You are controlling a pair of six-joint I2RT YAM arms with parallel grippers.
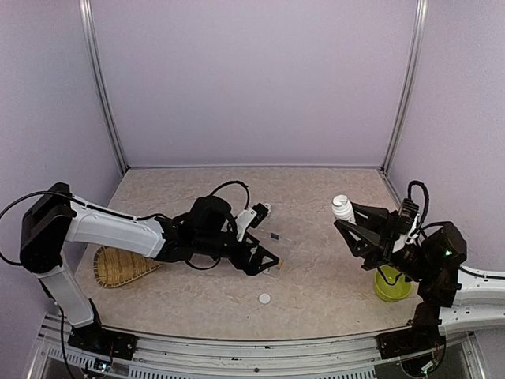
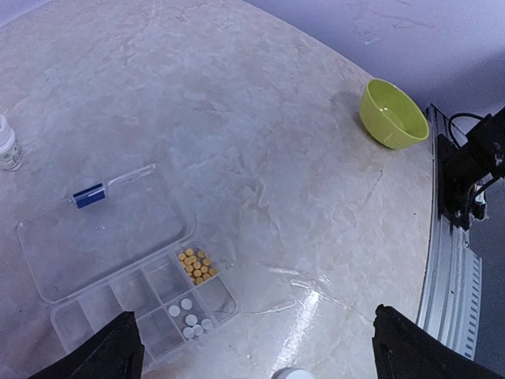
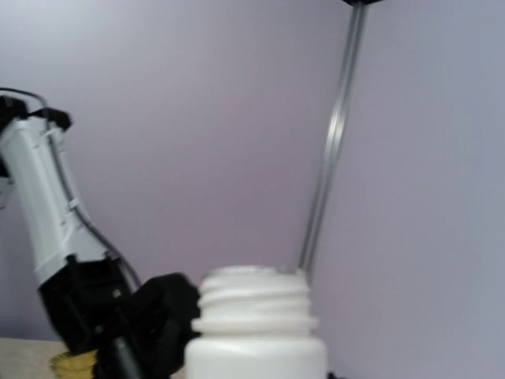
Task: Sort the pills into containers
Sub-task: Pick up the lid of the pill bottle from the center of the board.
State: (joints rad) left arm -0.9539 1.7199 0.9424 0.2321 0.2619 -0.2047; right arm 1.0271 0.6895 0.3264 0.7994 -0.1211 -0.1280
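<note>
Right gripper (image 1: 352, 223) is clamped on the uncapped white bottle (image 1: 342, 208), mid-right of the top view. Left gripper (image 1: 265, 261) gapes wide over the pill box (image 2: 126, 296) at centre frame, orange pills (image 2: 196, 265) already in one compartment. I'd keep the bottle upright until it's over an empty compartment, then tip slowly.

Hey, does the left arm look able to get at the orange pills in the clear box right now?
Probably yes. The left hand is open and hangs just above the box, whose lid lies flipped back, so nothing covers the orange pills. The right hand holds its white bottle well aside.
</note>
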